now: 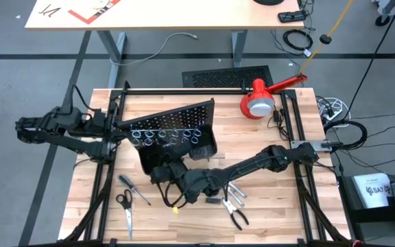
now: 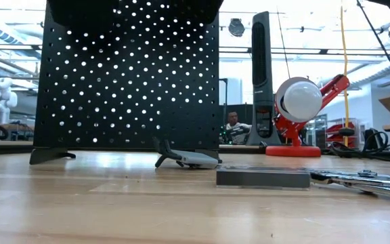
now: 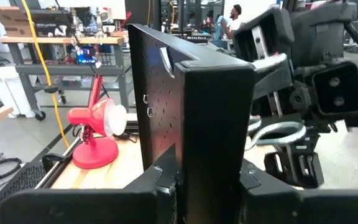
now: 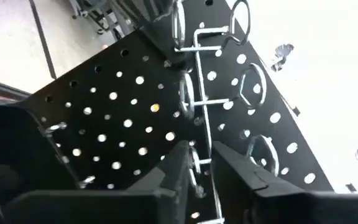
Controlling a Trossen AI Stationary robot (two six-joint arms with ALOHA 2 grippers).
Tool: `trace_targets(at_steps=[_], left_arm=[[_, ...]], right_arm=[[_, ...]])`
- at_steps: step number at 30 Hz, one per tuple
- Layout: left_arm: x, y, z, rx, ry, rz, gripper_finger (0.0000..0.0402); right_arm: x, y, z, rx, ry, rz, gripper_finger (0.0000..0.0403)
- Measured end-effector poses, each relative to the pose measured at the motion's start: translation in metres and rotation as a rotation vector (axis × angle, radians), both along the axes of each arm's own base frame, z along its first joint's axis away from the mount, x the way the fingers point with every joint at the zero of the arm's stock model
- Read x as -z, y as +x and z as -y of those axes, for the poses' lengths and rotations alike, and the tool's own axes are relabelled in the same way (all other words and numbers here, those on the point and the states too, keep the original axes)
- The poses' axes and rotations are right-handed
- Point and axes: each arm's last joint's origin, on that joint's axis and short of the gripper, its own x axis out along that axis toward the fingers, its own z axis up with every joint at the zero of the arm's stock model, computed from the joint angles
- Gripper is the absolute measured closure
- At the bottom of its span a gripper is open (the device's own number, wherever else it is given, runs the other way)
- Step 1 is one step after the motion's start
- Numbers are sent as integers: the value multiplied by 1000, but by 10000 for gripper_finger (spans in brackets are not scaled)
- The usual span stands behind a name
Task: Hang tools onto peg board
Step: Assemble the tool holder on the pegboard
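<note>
No readable brand or label shows on the peg board (image 1: 173,120) or on the tools; a white box at the high view's right edge bears print that reads in part "SA7".

The peg board stands upright near the middle of the table (image 1: 266,226), its row of silver rings (image 1: 163,135) facing the front edge. The left gripper (image 1: 118,127) is clamped on the board's left edge, fingers (image 3: 166,180) pressed to either side of the panel. The right gripper (image 1: 162,173) is just in front of the board at the rings; its fingers (image 4: 173,174) stand slightly apart astride the ring rack's wire, and I cannot tell whether they grip it.

In front of the board, to its left, lie the screwdriver (image 1: 134,189) and the scissors (image 1: 125,209). To its front right lie the pliers (image 1: 234,213), a wrench (image 1: 236,191) and a small dark block (image 2: 263,177). A red-and-white lamp (image 1: 260,99) stands behind the board to its right. The right arm crosses above the tools on the right.
</note>
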Motion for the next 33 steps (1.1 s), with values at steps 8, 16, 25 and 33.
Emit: trace_targets(at_steps=[8,16,25,33], left_arm=[[0,0,0,2,0,-1,337],[2,0,0,3,-2,-18,337],[2,-1,0,7,-1,-26,337],[2,-4,0,28,-1,-30,337]], right_arm=[[-7,-2,6,-18,-49,-94,393],[-6,-1,8,-32,-90,-164,399],[-7,0,10,-36,-162,-252,401],[-14,-3,11,-55,-237,-326,401]])
